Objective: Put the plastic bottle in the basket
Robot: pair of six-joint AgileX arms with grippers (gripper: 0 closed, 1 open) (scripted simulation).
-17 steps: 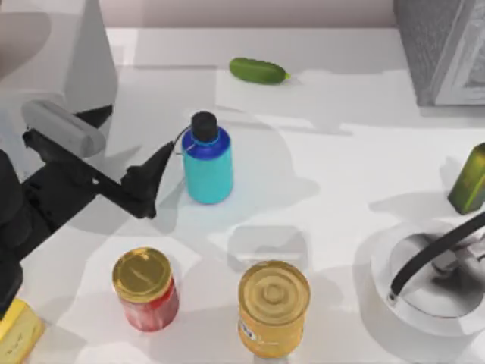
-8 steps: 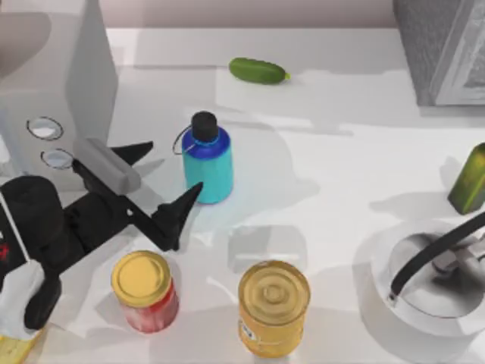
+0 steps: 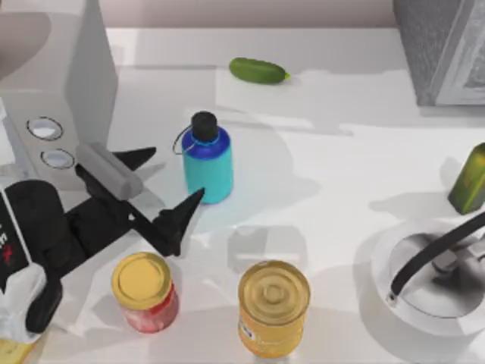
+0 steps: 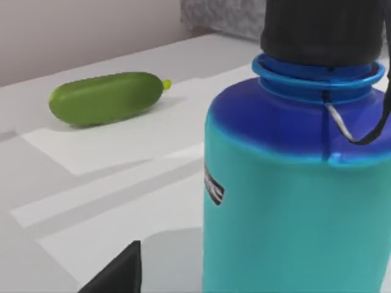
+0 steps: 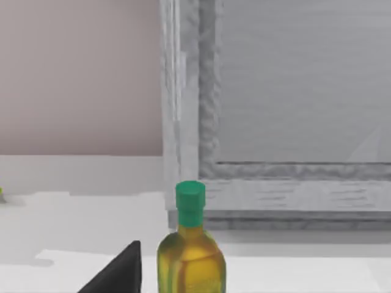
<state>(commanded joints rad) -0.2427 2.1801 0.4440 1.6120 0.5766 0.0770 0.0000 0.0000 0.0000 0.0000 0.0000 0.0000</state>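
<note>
- The plastic bottle [image 3: 207,165] stands upright on the white surface [image 3: 333,167], a little left of the middle in the top view — cyan body, dark blue shoulder, black screw cap, a thin black loop at the neck.
- The left pincer [image 3: 168,186] sits low just to the bottle's left, its two black fingers spread wide apart; one fingertip [image 3: 194,199] lies right by the bottle's base, the other points at it from farther back, and neither grips it.
- From the left wrist view the bottle [image 4: 299,183] looms close, with a green cucumber [image 4: 105,97] lying on its side on the surface beyond it.
- In the top view that cucumber [image 3: 258,70] lies well behind the bottle, toward the far edge.
- Near the front edge stand a red jar with a gold lid [image 3: 145,292] and, just to its right, a yellow can [image 3: 273,307], both apart from the bottle.
- The right arm is parked at the right front — I cannot tell how its pincer stands.
- An olive-green bottle [image 3: 470,180] stands at the right edge; the right wrist view shows it [image 5: 190,250] upright with a green cap, in front of a grey box [image 5: 293,110].
</note>
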